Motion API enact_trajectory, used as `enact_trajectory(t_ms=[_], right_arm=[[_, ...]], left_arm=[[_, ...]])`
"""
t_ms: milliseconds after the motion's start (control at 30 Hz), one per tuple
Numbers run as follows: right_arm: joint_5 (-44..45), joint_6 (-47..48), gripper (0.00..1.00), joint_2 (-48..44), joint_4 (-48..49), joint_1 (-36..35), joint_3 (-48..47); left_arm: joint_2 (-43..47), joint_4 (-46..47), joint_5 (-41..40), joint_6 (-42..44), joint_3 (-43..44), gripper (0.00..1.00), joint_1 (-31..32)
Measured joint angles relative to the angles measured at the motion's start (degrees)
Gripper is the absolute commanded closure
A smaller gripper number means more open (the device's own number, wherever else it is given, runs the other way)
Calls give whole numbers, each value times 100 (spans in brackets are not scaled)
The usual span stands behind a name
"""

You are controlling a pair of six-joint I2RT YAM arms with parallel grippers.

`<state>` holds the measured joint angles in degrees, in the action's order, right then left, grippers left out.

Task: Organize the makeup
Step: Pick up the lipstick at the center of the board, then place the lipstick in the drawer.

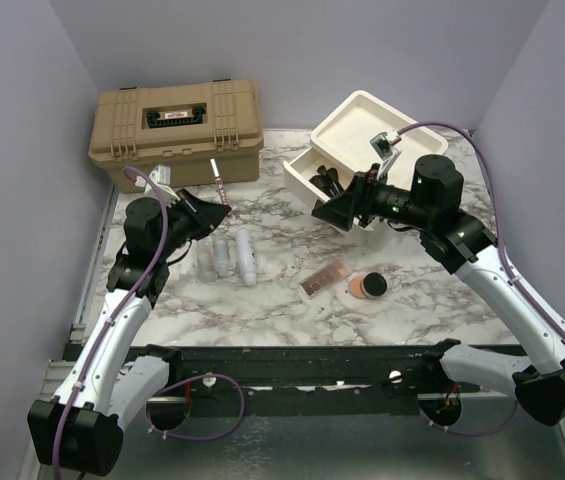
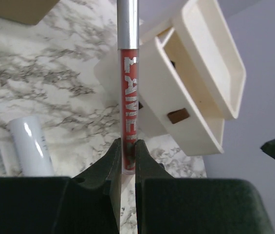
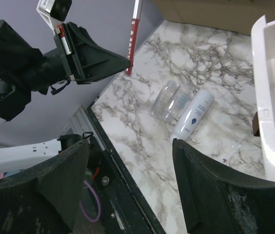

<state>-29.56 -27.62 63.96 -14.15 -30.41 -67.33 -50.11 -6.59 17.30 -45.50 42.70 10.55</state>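
Marble table below: the left gripper is pinched shut on the bottom end of a red lip gloss tube, up in the air. Its long side sticks straight out, silver cap toward the tan toolbox. Turn it to lie along the open drawer (brushes are inside), hold it out to the right gripper, then let go once that grips it. The right gripper is open, empty.

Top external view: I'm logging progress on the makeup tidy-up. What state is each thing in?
tan toolbox, lid shut.
cream drawer unit, drawer pulled out, brushes inside.
red tube, in the air, gripped at its lower end.
left fingers, shut on the red tube.
right fingers, open, empty.
whitish bottle, lying on its side.
clear tubes, lying beside the bottle.
pink palette, lying flat.
round compact, open, powder showing.
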Motion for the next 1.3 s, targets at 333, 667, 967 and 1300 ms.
enact_trajectory(t_ms=[333, 667, 967, 1300], right_arm=[[-470, -262, 29, 24, 284, 0, 0], [-627, -509, 34, 267, 402, 0, -11], [-540, -737, 38, 232, 699, 0, 83], [-466, -1202, 58, 146, 1368, 0, 540]], left_arm=[[-9, 1467, 968, -341, -2, 100, 527], [-695, 2334, 1156, -354, 33, 100, 1816], [-1064, 3274, 1141, -623, 33, 100, 2282], [-1141, 3722, 1113, -752, 33, 100, 2564]])
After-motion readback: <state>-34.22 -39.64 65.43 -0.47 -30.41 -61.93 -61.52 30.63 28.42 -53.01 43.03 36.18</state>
